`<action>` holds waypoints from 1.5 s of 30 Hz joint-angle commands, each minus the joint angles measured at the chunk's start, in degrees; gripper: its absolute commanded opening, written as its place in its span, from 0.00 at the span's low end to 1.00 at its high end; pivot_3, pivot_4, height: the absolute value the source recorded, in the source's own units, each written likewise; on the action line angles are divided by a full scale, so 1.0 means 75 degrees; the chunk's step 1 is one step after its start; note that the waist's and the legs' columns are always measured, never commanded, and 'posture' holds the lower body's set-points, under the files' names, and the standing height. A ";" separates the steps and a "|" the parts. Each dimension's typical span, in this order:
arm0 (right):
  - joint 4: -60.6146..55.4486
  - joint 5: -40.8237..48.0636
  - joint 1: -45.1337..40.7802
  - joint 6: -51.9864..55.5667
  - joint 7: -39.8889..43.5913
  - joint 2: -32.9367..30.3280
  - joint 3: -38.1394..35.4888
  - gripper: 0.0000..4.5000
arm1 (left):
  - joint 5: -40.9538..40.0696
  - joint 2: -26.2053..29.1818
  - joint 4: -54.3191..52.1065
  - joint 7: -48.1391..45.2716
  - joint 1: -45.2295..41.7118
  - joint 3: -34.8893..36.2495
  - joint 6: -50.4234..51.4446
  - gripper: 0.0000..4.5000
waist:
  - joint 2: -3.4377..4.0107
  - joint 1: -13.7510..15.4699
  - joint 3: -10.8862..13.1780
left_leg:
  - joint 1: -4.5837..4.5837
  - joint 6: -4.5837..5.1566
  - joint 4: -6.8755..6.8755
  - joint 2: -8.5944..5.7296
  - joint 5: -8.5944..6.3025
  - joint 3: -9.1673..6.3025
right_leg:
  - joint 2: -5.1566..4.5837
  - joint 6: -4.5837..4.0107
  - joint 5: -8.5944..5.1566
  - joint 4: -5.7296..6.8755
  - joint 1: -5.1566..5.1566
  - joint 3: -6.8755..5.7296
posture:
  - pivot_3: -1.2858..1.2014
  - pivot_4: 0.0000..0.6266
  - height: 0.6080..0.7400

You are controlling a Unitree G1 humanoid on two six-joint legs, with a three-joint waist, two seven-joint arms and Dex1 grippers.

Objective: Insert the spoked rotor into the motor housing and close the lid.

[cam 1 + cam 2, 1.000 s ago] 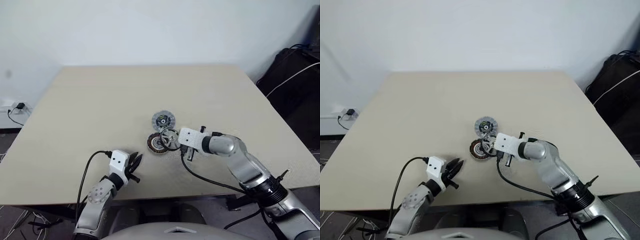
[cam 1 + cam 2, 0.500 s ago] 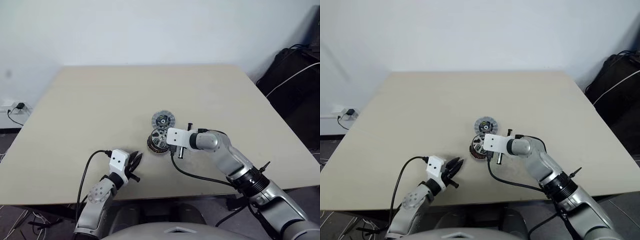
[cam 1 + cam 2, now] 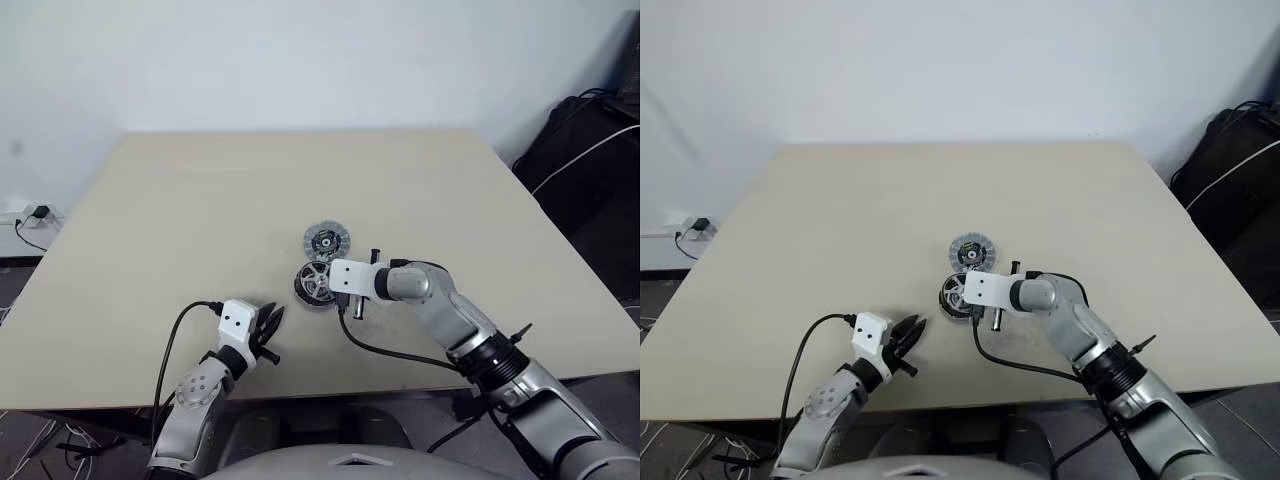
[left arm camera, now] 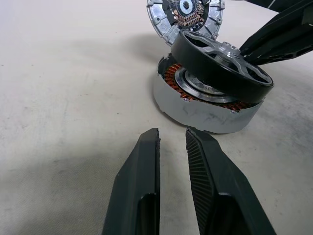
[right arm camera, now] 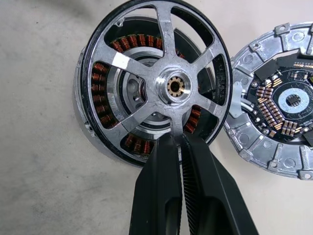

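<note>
Clenched on one spoke, the right gripper (image 5: 181, 142) had carried the spoked rotor (image 5: 161, 83) over the motor housing (image 4: 205, 110), tilted, not yet seated; left gripper (image 4: 171, 142) waited slightly parted, empty.

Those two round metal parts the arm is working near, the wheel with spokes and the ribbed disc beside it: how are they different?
The spoked rotor has open gaps showing copper windings; the lid is solid, with a dark circuit centre. The rotor sits tilted over the motor housing, pinched by the right gripper; the lid stands tilted, untouched. Both are round and silver.
</note>
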 commanded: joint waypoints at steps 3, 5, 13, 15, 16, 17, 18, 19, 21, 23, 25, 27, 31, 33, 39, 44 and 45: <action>0.0167 -0.0118 -0.0277 -0.0177 -0.0044 0.0055 -0.0132 0.01 | -0.0090 -0.0048 -0.0452 0.0038 -0.0048 -0.0017 -0.0016 0.20 | 0.0000 0.0001 0.0000 | 0.0000 0.0000 0.0001 0.0000 0.0000 0.0000 | 0.0000 0.0000 0.0000 0.0001 0.0000 0.0000 | 0.52 0.00 1.00; 0.0217 -0.0139 -0.0296 -0.0206 -0.0038 0.0057 -0.0130 0.01 | -0.0087 -0.0056 -0.0486 0.0058 -0.0039 -0.0026 0.0003 0.20 | 0.0000 0.0001 0.0000 | 0.0000 0.0000 0.0001 0.0000 0.0000 0.0000 | 0.0000 0.0000 0.0000 0.0001 0.0000 0.0000 | 0.52 0.00 1.00; 0.0286 -0.0164 -0.0304 -0.0278 0.0134 -0.0068 -0.0165 0.01 | -0.0089 -0.0069 -0.0579 0.0091 -0.0049 -0.0014 0.0103 0.20 | 0.0001 0.0004 -0.0001 | 0.0000 -0.0001 0.0002 0.0000 0.0001 0.0000 | 0.0000 0.0000 0.0000 0.0001 0.0001 0.0001 | 0.52 0.00 1.00; 0.0259 -0.0158 -0.0290 -0.0269 0.0184 -0.0096 -0.0176 0.06 | -0.0093 -0.0073 -0.0583 0.0085 -0.0062 -0.0016 0.0116 0.20 | 0.0001 0.0008 -0.0001 | 0.0000 -0.0001 0.0002 -0.0001 0.0000 0.0000 | 0.0000 0.0000 0.0000 0.0001 0.0001 0.0000 | 0.52 0.00 1.00; 0.0249 -0.0155 -0.0285 -0.0265 0.0204 -0.0105 -0.0181 0.13 | -0.0094 -0.0074 -0.0584 0.0080 -0.0067 -0.0017 0.0120 0.20 | 0.0001 0.0009 -0.0001 | 0.0000 -0.0001 0.0002 -0.0001 0.0000 0.0000 | -0.0001 0.0000 0.0000 0.0000 0.0002 0.0001 | 0.52 0.00 1.00; 0.0235 -0.0161 -0.0282 -0.0262 0.0217 -0.0114 -0.0184 0.17 | -0.0097 -0.0075 -0.0581 0.0075 -0.0071 -0.0016 0.0121 0.20 | 0.0001 0.0008 -0.0001 | -0.0001 -0.0001 0.0002 -0.0001 0.0000 0.0000 | -0.0001 0.0000 0.0000 0.0000 0.0002 0.0001 | 0.52 0.00 1.00; 0.0210 -0.0196 -0.0280 -0.0286 0.0177 -0.0126 -0.0186 0.26 | -0.0099 -0.0074 -0.0575 0.0070 -0.0073 -0.0014 0.0120 0.20 | 0.0001 0.0004 -0.0001 | -0.0001 -0.0001 0.0002 -0.0002 0.0000 0.0000 | -0.0001 0.0000 0.0000 0.0000 0.0002 0.0001 | 0.52 0.00 1.00; 0.0185 -0.0228 -0.0284 -0.0316 0.0144 -0.0141 -0.0181 0.33 | -0.0101 -0.0074 -0.0566 0.0066 -0.0074 -0.0012 0.0116 0.20 | 0.0001 -0.0002 -0.0001 | 0.0000 -0.0001 0.0002 -0.0001 0.0000 0.0000 | -0.0001 0.0000 0.0001 0.0000 0.0002 0.0001 | 0.52 0.00 1.00; 0.0054 -0.0212 -0.0282 -0.0318 0.0186 -0.0167 -0.0204 0.47 | -0.0104 -0.0072 -0.0548 0.0057 -0.0063 -0.0006 0.0097 0.20 | 0.0002 -0.0003 -0.0001 | 0.0002 -0.0001 0.0002 -0.0001 0.0001 0.0000 | 0.0000 0.0000 0.0000 0.0001 0.0002 0.0001 | 0.52 0.00 1.00; -0.0065 -0.0196 -0.0291 -0.0305 0.0188 -0.0171 -0.0250 0.47 | -0.0109 -0.0071 -0.0520 0.0049 -0.0059 0.0001 0.0078 0.20 | 0.0002 -0.0001 -0.0002 | 0.0002 -0.0003 0.0002 0.0000 0.0002 0.0000 | 0.0000 -0.0001 0.0000 0.0004 0.0001 0.0000 | 0.52 0.00 1.00; -0.0168 -0.0184 -0.0306 -0.0296 0.0184 -0.0180 -0.0294 0.47 | -0.0110 -0.0072 -0.0479 0.0039 -0.0062 0.0005 0.0055 0.20 | 0.0002 -0.0002 -0.0001 | 0.0001 -0.0003 0.0002 0.0000 0.0002 0.0000 | 0.0000 -0.0001 0.0000 0.0005 0.0000 0.0001 | 0.52 0.00 1.00; -0.0305 -0.0093 -0.0290 -0.0269 0.0180 -0.0165 -0.0386 0.47 | -0.0109 -0.0077 -0.0418 0.0031 -0.0072 0.0011 0.0020 0.20 | 0.0002 -0.0002 -0.0001 | 0.0001 -0.0003 0.0002 0.0000 0.0002 0.0000 | 0.0000 -0.0001 0.0000 0.0004 0.0000 0.0001 | 0.52 0.00 1.00; -0.0470 0.0257 -0.0180 -0.0080 -0.0013 0.0097 -0.0696 0.38 | -0.0107 -0.0085 -0.0327 0.0019 -0.0096 0.0024 -0.0035 0.20 | 0.0002 -0.0001 -0.0001 | 0.0001 -0.0003 0.0002 0.0000 0.0002 0.0000 | 0.0000 -0.0001 0.0000 0.0004 0.0000 0.0001 | 0.52 0.00 1.00; -0.0384 0.0399 -0.0120 0.0100 -0.0290 0.0418 -0.0883 0.27 | -0.0104 -0.0092 -0.0273 0.0014 -0.0110 0.0030 -0.0069 0.20 | 0.0002 -0.0002 -0.0002 | 0.0002 -0.0003 0.0002 0.0000 0.0002 0.0000 | 0.0000 -0.0001 0.0000 0.0005 0.0000 0.0002 | 0.52 0.00 1.00; 0.0017 0.1027 0.0213 0.0836 -0.1471 0.1933 -0.1594 0.01 | -0.0092 -0.0082 -0.0277 0.0001 -0.0093 0.0035 -0.0113 0.20 | 0.0003 -0.0014 -0.0003 | 0.0001 -0.0008 0.0002 0.0001 0.0004 0.0000 | 0.0002 -0.0003 0.0002 0.0011 -0.0001 0.0002 | 0.52 0.00 1.00; 0.0188 0.1767 0.0561 0.1544 -0.1970 0.2910 -0.2172 0.01 | -0.0098 -0.0029 -0.0242 -0.0026 -0.0086 0.0086 -0.0160 0.20 | 0.0005 -0.0025 -0.0003 | 0.0001 -0.0010 0.0002 0.0001 0.0005 0.0001 | 0.0003 -0.0003 0.0002 0.0012 -0.0001 0.0005 | 0.52 0.00 1.00; 0.0194 0.1832 0.0615 0.1621 -0.2012 0.2959 -0.2191 0.01 | -0.0103 -0.0017 -0.0227 -0.0035 -0.0084 0.0097 -0.0172 0.20 | 0.0005 -0.0026 -0.0003 | 0.0001 -0.0010 0.0002 0.0000 0.0005 0.0000 | 0.0003 -0.0001 0.0002 0.0011 0.0000 0.0007 | 0.52 0.00 1.00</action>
